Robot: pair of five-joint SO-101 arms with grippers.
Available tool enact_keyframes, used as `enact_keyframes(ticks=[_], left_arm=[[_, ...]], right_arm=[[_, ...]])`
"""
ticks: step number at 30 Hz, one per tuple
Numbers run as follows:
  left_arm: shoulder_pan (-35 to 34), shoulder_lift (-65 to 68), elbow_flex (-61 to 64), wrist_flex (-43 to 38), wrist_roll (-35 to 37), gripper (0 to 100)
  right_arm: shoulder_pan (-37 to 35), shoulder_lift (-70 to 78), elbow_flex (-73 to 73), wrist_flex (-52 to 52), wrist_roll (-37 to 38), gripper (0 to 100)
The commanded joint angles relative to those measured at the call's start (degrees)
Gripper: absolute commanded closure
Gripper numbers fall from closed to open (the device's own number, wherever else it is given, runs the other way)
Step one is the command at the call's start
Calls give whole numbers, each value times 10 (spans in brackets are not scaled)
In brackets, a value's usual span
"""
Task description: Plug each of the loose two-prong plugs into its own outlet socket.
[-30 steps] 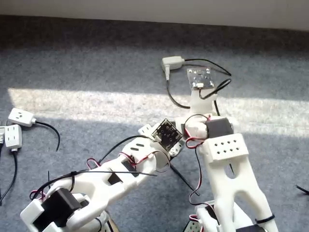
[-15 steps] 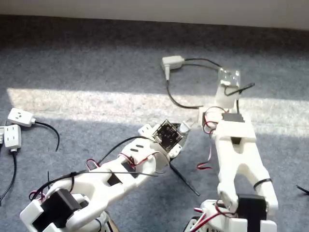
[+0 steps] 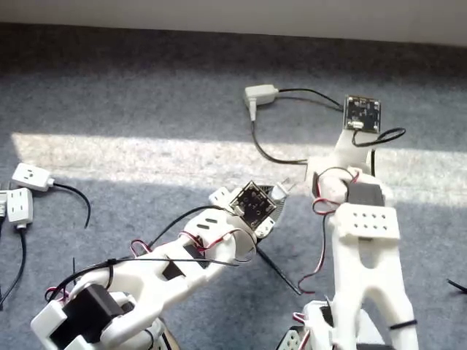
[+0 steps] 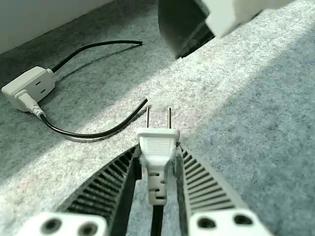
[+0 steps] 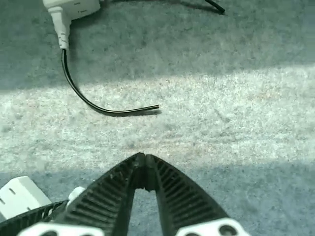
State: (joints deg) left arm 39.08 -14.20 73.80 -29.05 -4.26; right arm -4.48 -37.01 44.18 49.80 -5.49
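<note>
My left gripper [image 4: 157,152] is shut on a white two-prong plug [image 4: 156,140], whose prongs point away over the carpet. In the high view this plug [image 3: 283,187] sits at mid-table, just ahead of the left arm's wrist camera [image 3: 253,204]. My right gripper [image 5: 145,169] hovers over the carpet with its fingers pressed together and nothing between them. A white outlet socket [image 3: 260,93] lies at the back with another plug [image 5: 61,24] in it. The black cord [image 5: 113,110] from that plug ends loose near my right gripper.
Two more white outlet sockets [image 3: 31,176] [image 3: 18,206] with black cords lie at the far left. The right arm [image 3: 363,219] stands close beside the left gripper. A white block [image 5: 19,196] shows beside the left arm's ribbed finger. Grey carpet covers the surface.
The right arm's wrist has swung to the right and away from the back outlet. The left arm has kept still with the plug in its gripper.
</note>
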Motion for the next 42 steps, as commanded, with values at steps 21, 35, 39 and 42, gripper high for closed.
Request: enact_keyframes(ticks=[21, 35, 39, 42], left_arm=[[7, -8, -1, -11, 6, 994], [3, -8, -6, -12, 6, 994], [-15, -8, -12, -12, 6, 994], [-52, -8, -35, -9, 7, 994]], right_arm=[[-71, 58, 127, -174, 61, 991], [14, 50, 82, -150, 26, 991], [41, -38, 110, -125, -63, 989], [53, -80, 150, -135, -101, 989]])
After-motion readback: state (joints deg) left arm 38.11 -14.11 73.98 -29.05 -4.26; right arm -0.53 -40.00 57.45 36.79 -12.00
